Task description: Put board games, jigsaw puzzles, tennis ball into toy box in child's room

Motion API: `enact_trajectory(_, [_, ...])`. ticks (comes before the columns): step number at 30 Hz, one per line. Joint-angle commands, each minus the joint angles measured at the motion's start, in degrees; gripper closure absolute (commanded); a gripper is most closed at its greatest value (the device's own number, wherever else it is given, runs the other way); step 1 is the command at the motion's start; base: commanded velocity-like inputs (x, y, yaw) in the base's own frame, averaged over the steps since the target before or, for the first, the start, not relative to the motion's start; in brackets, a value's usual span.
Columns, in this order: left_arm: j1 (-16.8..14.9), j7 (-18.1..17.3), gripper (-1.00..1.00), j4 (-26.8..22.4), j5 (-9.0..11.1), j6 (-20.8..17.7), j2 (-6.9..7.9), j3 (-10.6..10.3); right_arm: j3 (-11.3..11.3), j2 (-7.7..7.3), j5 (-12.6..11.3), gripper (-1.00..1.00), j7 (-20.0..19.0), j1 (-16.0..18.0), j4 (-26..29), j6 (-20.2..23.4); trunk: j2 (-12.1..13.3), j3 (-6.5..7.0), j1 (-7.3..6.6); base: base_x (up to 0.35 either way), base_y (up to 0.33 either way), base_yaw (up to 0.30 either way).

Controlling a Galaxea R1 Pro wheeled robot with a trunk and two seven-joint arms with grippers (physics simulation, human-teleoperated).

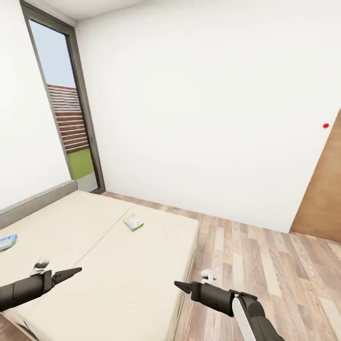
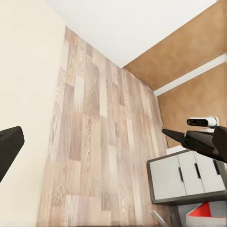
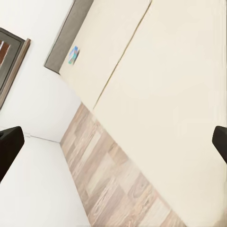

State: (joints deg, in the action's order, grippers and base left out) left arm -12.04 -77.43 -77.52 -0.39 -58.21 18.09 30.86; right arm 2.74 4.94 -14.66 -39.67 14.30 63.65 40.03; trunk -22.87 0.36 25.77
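Head view, left to right:

Far left edge of the bed (image 1: 118,255): blue game box (image 1: 8,242), flat on the mattress near the grey headboard (image 1: 38,201), partly cut by the frame edge. Same box visible in right wrist view (image 3: 73,55), close to the headboard (image 3: 71,33).

Behind the headboard: tall window (image 1: 66,104) with dark frame, slatted fence and green outside.

Lower left: left gripper (image 1: 71,273) held over the near part of the mattress, tips pointing right. Fingers spread wide open, nothing in it. In left wrist view, dark fingers (image 2: 8,146) at both frame edges, so spread open.

Mid bed: pale green-edged game box (image 1: 133,221), flat, close to the mattress seam, well apart from the blue one and from both grippers.

Lower centre-right: right gripper (image 1: 182,285) just off the bed's floor-side edge, over the wood floor (image 1: 265,255), tips pointing left toward the bed. Also spread open, empty. Seen from left wrist view as well (image 2: 172,134), above a grey drawer cabinet (image 2: 189,177). Right wrist view gives only dark fingers (image 3: 9,149) at both frame edges.

Far right: white wall with a small red dot (image 1: 325,126), brown wood door (image 1: 324,189).
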Motion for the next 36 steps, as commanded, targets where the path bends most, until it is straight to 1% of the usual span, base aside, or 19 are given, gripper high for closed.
enact_trajectory(1, [0.00,-0.26,-1.00,0.00,-0.05,-0.60,0.01,0.06,0.16,0.07,-0.13,-1.00,-0.15,0.03,-0.02,0.38,-0.05,-0.03,0.02,-0.053,0.062,-0.279])
enact_trajectory(6, [0.00,-0.26,-1.00,0.00,-0.06,-0.61,0.01,0.08,0.16,0.07,-0.14,-1.00,-0.15,0.03,-0.02,0.36,-0.05,-0.03,0.02,-0.075,0.106,-0.279])
enact_trajectory(14, [0.00,-0.26,-1.00,0.00,-0.06,-0.63,0.01,0.08,0.16,0.07,-0.16,-1.00,-0.15,0.02,-0.02,0.37,-0.05,-0.03,0.02,-0.068,0.194,-0.280])
enact_trajectory(25, [0.00,-0.29,-1.00,-0.02,-0.05,-0.63,0.01,0.08,0.16,0.07,-0.15,-1.00,-0.15,0.04,-0.02,0.34,-0.05,-0.03,0.02,-0.012,0.084,-0.280])
enact_trajectory(36, [0.00,-0.26,-1.00,0.00,-0.05,-0.64,0.01,0.08,0.16,0.07,-0.19,-1.00,-0.15,0.03,-0.02,0.32,-0.05,-0.03,0.02,-0.001,0.231,-0.280])
